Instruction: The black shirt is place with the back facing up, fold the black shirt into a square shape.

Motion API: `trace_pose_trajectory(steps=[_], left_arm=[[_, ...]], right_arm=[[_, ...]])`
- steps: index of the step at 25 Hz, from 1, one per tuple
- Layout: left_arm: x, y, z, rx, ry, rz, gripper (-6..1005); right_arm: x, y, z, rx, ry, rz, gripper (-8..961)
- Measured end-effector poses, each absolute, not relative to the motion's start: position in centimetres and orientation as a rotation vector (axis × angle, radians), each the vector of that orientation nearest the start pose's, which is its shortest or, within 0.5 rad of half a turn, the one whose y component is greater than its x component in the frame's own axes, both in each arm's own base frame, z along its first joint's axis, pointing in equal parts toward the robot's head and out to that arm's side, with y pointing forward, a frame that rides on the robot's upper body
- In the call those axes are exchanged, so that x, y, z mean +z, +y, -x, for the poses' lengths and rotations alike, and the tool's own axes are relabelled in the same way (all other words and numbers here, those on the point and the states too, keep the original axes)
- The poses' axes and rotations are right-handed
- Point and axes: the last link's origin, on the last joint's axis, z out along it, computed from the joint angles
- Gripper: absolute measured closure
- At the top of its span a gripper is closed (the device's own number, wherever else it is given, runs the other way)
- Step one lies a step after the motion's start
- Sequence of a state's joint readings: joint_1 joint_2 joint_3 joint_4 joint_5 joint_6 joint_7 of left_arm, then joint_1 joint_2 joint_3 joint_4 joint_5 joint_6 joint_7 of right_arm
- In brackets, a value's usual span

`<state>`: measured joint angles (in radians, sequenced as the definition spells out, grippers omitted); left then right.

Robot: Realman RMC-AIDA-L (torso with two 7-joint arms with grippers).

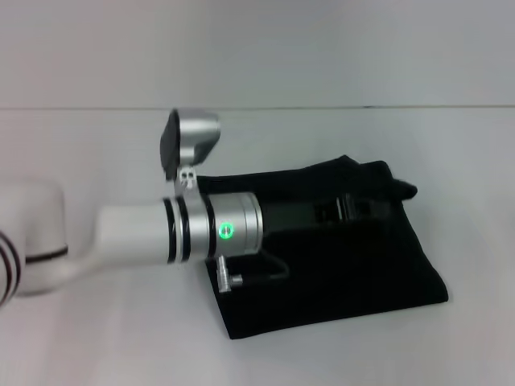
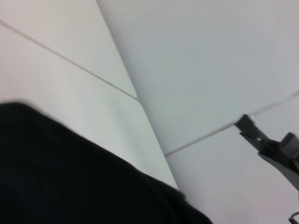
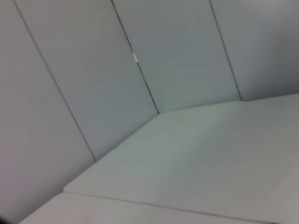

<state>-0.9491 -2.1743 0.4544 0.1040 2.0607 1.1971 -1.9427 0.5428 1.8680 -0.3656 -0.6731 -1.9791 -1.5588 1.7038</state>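
While I watch from the head camera, one black shirt [image 1: 338, 273] lies folded into a rough rectangle on the white worktop [image 1: 96, 338], my left pincer [image 1: 366, 207] stretched over it; I cannot tell its opening. Only the left wrist view shows a wall seam beyond the cloth.

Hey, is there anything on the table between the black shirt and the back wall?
Nothing: in the head view, the table is bare from the black shirt's far edge to the wall. The left pincer is over the shirt.
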Motion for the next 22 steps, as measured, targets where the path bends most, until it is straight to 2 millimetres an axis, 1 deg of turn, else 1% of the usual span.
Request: trace_pose_trajectory(steps=[2, 5, 8, 10, 12, 15, 17, 19, 22], left_arm=[[-12.8, 35.7, 15.2, -1.035, -1.753, 2.495, 835], [-12.7, 34.6, 14.8, -1.139, -1.705, 2.541, 814], [-12.4, 33.6, 13.6, -1.225, -1.635, 2.647, 793], [-11.8, 32.6, 12.6, -1.279, -1.557, 2.772, 726], [-10.8, 32.0, 12.4, -1.333, -1.469, 2.862, 658], [-9.8, 31.2, 13.2, -1.361, -1.335, 2.931, 543], [-9.3, 30.9, 14.6, -1.300, -1.235, 2.963, 448], [-9.0, 30.7, 15.9, -1.235, -1.171, 2.972, 353], [-8.3, 30.5, 17.6, -1.167, -1.043, 2.976, 292]], right_arm=[[13.9, 36.4, -30.3, 0.826, 0.940, 2.267, 25], [13.7, 36.4, -30.3, 0.820, 0.954, 2.273, 25], [13.1, 36.6, -30.1, 0.810, 1.022, 2.286, 25], [12.6, 36.8, -29.9, 0.789, 1.098, 2.298, 25], [12.0, 37.1, -29.8, 0.762, 1.173, 2.301, 26], [10.7, 37.4, -29.6, 0.712, 1.287, 2.306, 26], [9.5, 37.7, -29.7, 0.650, 1.372, 2.309, 26], [8.2, 37.9, -29.7, 0.580, 1.451, 2.312, 26], [6.0, 38.1, -29.8, 0.476, 1.549, 2.316, 26]])
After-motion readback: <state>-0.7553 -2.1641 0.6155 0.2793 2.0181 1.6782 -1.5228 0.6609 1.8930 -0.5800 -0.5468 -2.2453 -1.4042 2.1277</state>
